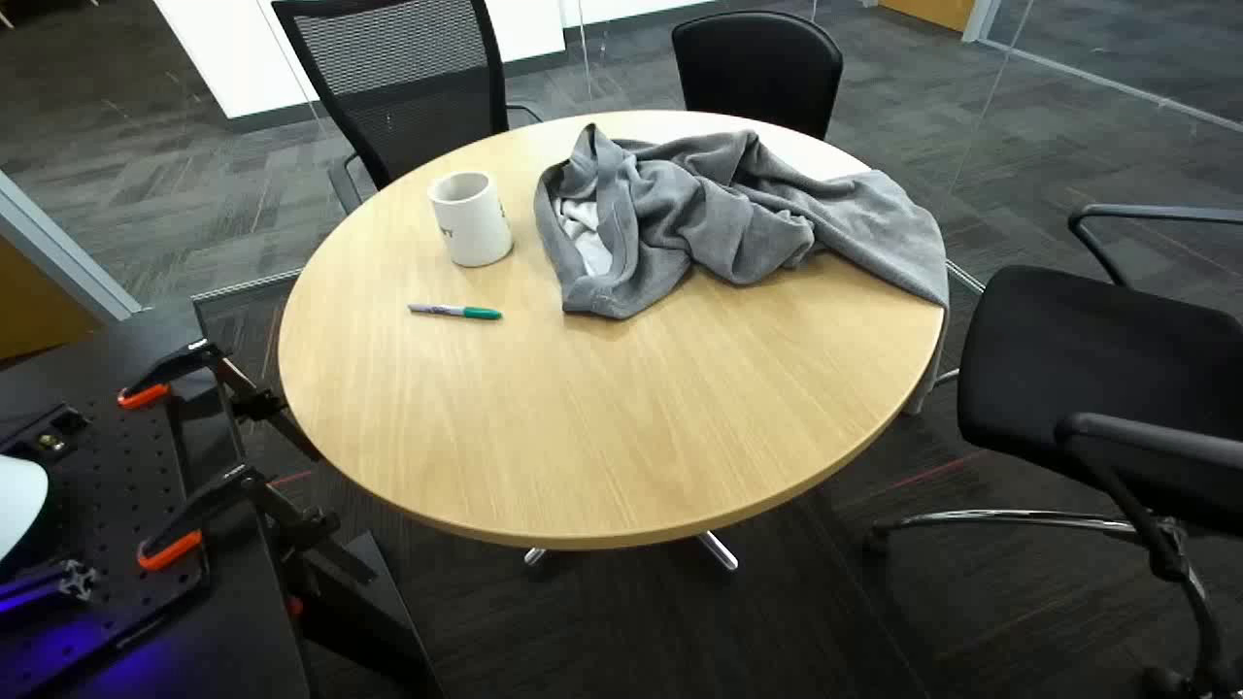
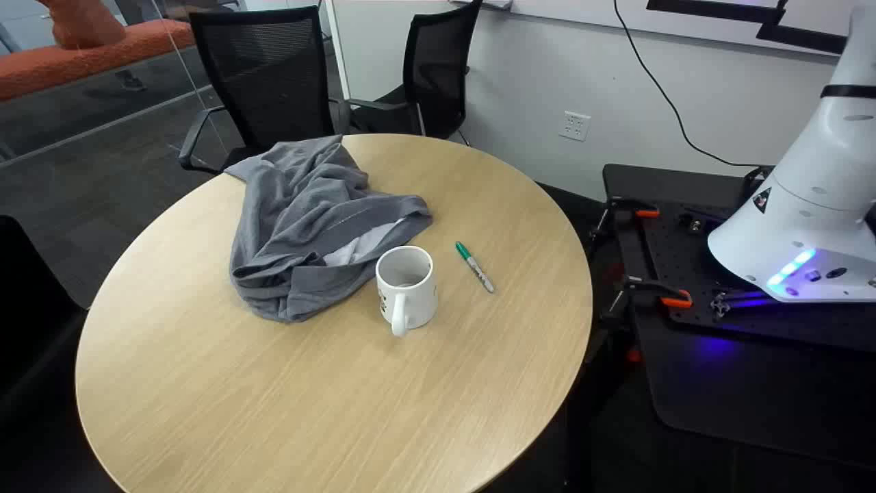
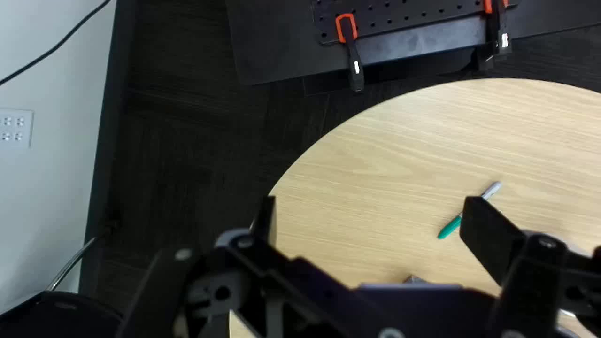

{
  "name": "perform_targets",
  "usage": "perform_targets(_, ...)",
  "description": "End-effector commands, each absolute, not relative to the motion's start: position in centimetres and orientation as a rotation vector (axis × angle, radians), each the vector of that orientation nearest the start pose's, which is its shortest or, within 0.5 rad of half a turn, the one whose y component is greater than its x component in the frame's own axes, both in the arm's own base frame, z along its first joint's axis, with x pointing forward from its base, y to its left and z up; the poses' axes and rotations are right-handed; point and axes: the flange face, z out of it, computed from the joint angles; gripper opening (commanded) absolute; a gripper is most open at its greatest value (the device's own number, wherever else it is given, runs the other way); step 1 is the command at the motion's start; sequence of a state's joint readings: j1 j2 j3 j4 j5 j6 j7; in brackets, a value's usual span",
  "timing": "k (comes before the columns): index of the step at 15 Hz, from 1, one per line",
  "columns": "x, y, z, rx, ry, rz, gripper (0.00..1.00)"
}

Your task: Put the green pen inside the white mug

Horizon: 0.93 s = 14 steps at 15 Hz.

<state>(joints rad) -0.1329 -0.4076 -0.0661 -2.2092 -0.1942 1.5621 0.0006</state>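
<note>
The green pen, a marker with a green cap and grey barrel, lies flat on the round wooden table in both exterior views (image 1: 454, 312) (image 2: 474, 266). The white mug stands upright near it in both exterior views (image 1: 476, 228) (image 2: 419, 301). Its handle points away from the pen. In the wrist view my gripper (image 3: 371, 206) is open and empty, high above the table. The pen (image 3: 451, 226) shows there past the right finger, which covers its middle. The mug is mostly hidden behind that finger. The gripper is outside both exterior views.
A crumpled grey sweater (image 1: 699, 209) lies on the table (image 1: 583, 437) close to the mug and also shows in an exterior view (image 2: 321, 226). The robot base (image 2: 801, 226) stands on a black bench with orange-tipped clamps (image 1: 170, 550). Black chairs (image 1: 1097, 359) surround the table.
</note>
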Motion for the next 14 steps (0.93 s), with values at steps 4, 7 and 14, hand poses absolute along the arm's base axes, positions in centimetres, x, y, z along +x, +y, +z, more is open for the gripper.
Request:
perform_targets(4,39.2,-10.3,52.5,-3.246,0.275,0.418,1.0)
perform_targets(7,39.3,-10.2,52.5,-3.247,0.283,0.408,1.0)
perform_targets(14,41.6,-6.3,52.2,-3.179,0.274,0.204,1.0)
